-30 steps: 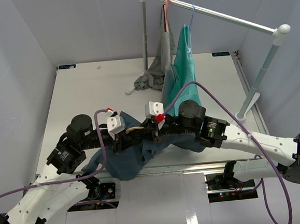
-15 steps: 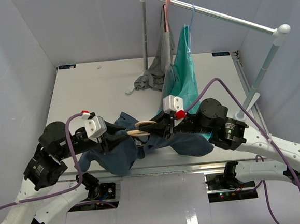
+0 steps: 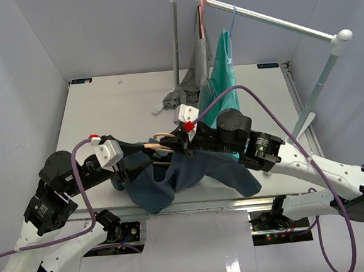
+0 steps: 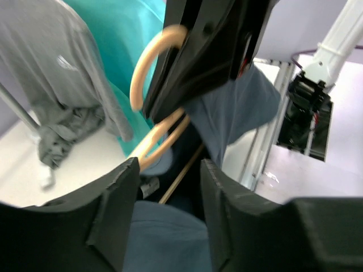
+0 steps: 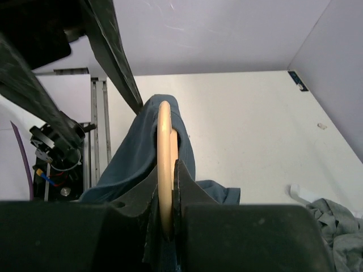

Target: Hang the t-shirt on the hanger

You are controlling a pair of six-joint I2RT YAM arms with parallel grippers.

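Right gripper (image 5: 166, 190) clamps the hanger (image 5: 164, 130), the t-shirt (image 5: 131, 167) draped over its far end; left gripper (image 4: 169, 167) straddles fabric, grip unclear.

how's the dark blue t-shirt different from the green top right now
Colour: the t-shirt is dark slate blue, the green top bright teal.
Pose: the green top hangs down from the rail; the t-shirt sags low over the table, bunched between the arms.
Hanger: the green top is on a thin blue hanger; the t-shirt is draped partly over a tan hanger that the right gripper clamps.
Both are soft, limp garments.
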